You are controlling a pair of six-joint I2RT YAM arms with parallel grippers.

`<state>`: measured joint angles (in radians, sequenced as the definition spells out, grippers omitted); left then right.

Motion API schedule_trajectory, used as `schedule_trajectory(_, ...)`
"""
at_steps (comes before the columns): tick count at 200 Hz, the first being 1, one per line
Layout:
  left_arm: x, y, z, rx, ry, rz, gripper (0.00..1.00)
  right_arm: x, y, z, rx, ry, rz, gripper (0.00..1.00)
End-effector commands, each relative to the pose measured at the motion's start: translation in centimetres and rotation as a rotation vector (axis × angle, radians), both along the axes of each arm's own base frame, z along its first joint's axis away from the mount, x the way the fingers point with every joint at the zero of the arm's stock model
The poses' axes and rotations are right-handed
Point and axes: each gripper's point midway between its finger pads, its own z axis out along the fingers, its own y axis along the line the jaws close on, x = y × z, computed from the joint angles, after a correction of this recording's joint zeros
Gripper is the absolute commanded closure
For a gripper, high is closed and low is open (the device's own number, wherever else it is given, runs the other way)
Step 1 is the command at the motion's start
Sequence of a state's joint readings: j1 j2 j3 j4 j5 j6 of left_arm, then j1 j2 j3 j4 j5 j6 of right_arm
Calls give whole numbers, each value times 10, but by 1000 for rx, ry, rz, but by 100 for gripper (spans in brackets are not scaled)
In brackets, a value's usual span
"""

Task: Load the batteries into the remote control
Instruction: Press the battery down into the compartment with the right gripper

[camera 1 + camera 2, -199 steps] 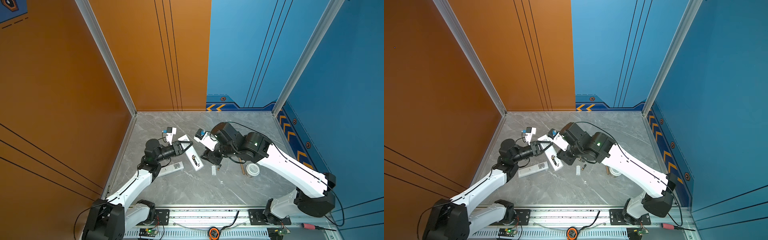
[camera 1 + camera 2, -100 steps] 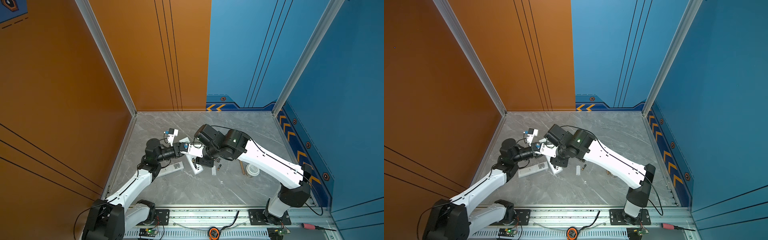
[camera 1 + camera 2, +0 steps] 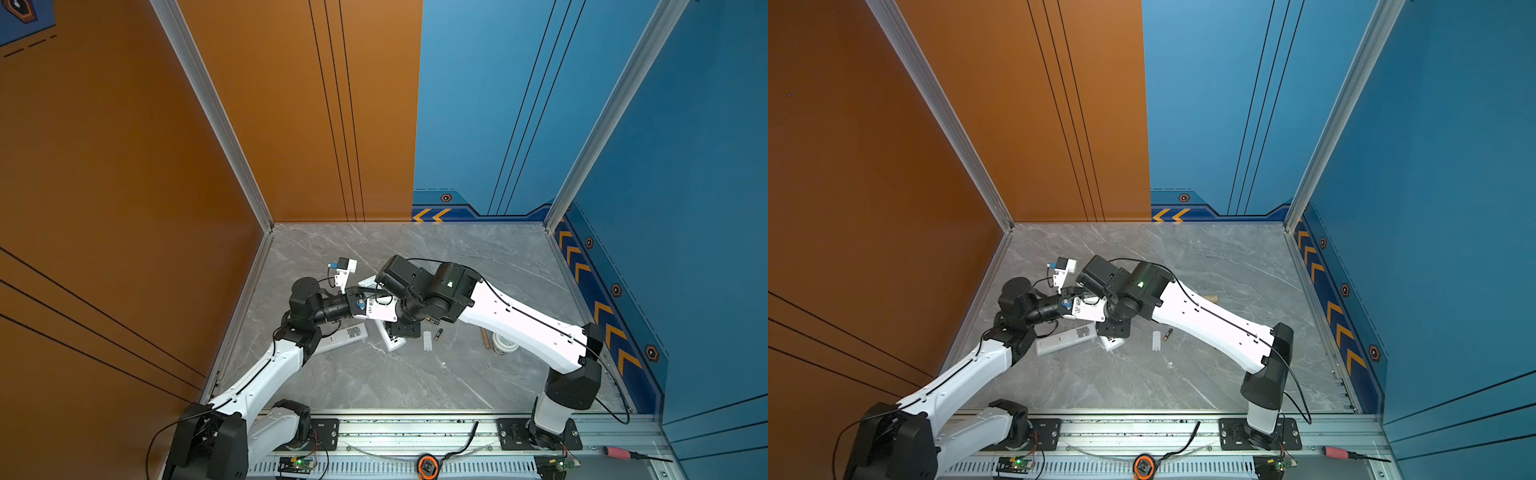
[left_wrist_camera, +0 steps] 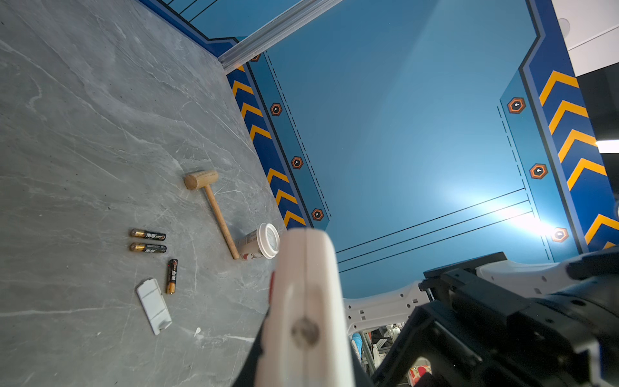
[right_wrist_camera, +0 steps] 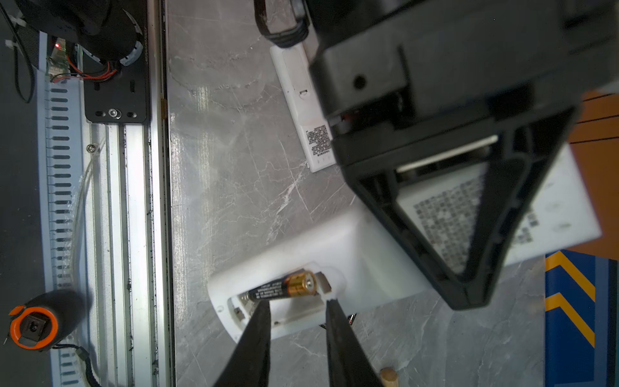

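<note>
Left gripper (image 4: 303,335) clamped on remote control (image 5: 351,254). One battery (image 5: 284,286) lies in its open compartment, long axis along the remote, gold end toward the remote's middle. Right gripper (image 5: 296,310) fingers parted, empty, tips just beside that battery.

Bench (image 4: 83,134): grey veined stone-look slab, smooth, low sheen.
Remote control (image 5: 361,254): white moulded plastic, smooth, semi-gloss, with a printed grey label on its back.
Battery (image 5: 288,286) in its compartment: glossy black wrap, gold metallic band, bright metal end cap.
Loose batteries (image 4: 148,235): same finish.
Battery cover (image 4: 154,305): white plastic, smooth, with moulded grooves.
Mallet (image 4: 218,217): bare pale wood, matt.
Cup (image 4: 249,244): printed paper; lid (image 4: 269,240) of white plastic.
Rail (image 5: 134,201) along the bench's near edge: brushed silvery metal.
Fingers (image 5: 254,335) of the right gripper (image 5: 296,303): matt black plastic.
</note>
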<state>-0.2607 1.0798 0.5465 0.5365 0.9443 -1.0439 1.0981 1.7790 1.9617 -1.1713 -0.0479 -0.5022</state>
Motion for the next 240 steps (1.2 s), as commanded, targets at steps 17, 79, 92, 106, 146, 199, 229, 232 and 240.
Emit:
schedule_trajectory(17,-4,0,22,-12,-74,-22,100,-1,-5,-3,-47,-22,15,77)
schedule_trajectory(79,-5,1,22,-13,-76,-18,100,-3,-3,-9,-66,-26,25,82)
schedule_trajectory(92,-6,1,22,-13,-76,-18,100,-3,-2,-9,-64,-24,28,83)
schedule_trajectory(106,-6,1,22,-13,-77,-17,100,-3,-2,-12,-69,-22,28,84)
schedule_trajectory(146,-6,1,23,-14,-79,-15,100,-6,-1,-17,-86,-22,38,87)
schedule_trajectory(199,-5,1,22,-13,-78,-7,100,-8,-7,-26,-123,-35,45,93)
schedule_trajectory(229,-4,2,23,-14,-81,-2,100,-6,-8,-30,-138,-46,38,94)
schedule_trajectory(232,-4,2,24,-14,-83,-1,100,-5,-8,-29,-136,-48,37,94)
schedule_trajectory(240,-4,2,25,-16,-82,-1,100,-5,-8,-32,-142,-49,37,94)
